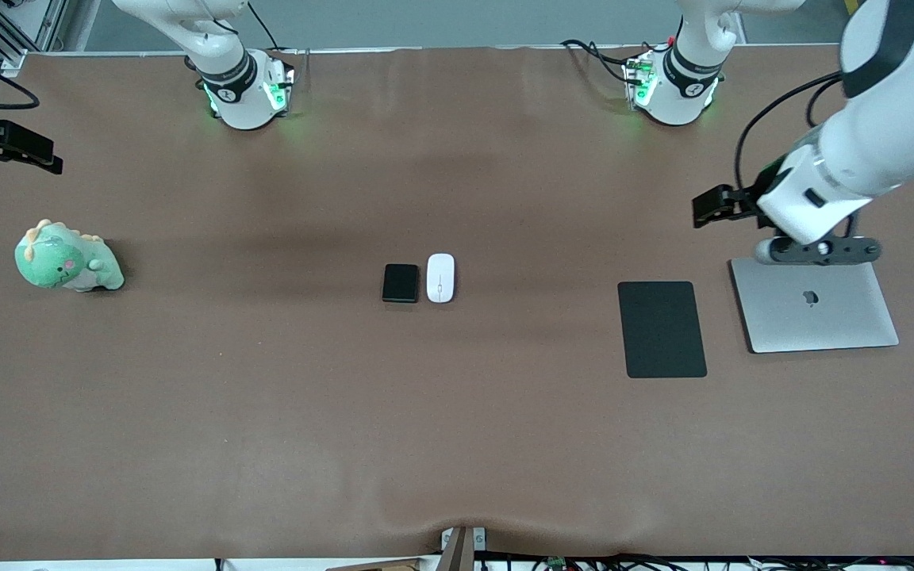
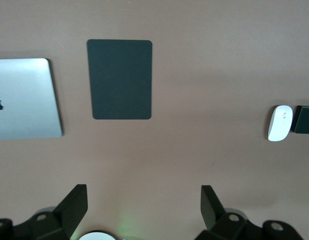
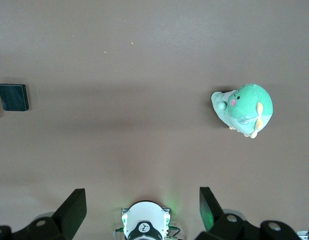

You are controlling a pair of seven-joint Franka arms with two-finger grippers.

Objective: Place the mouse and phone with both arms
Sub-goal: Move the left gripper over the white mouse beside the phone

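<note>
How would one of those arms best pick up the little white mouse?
Probably from straight above, the pincer closing across the mouse's two long sides at its middle. It lies flat and low on the table, with the phone close beside one long side, so one finger must slip into that narrow gap.

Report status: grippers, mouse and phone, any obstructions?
Left gripper open, up over the table's left-arm end; right gripper open, also raised. Mouse and phone side by side mid-table, untouched. Nothing blocking either.
</note>
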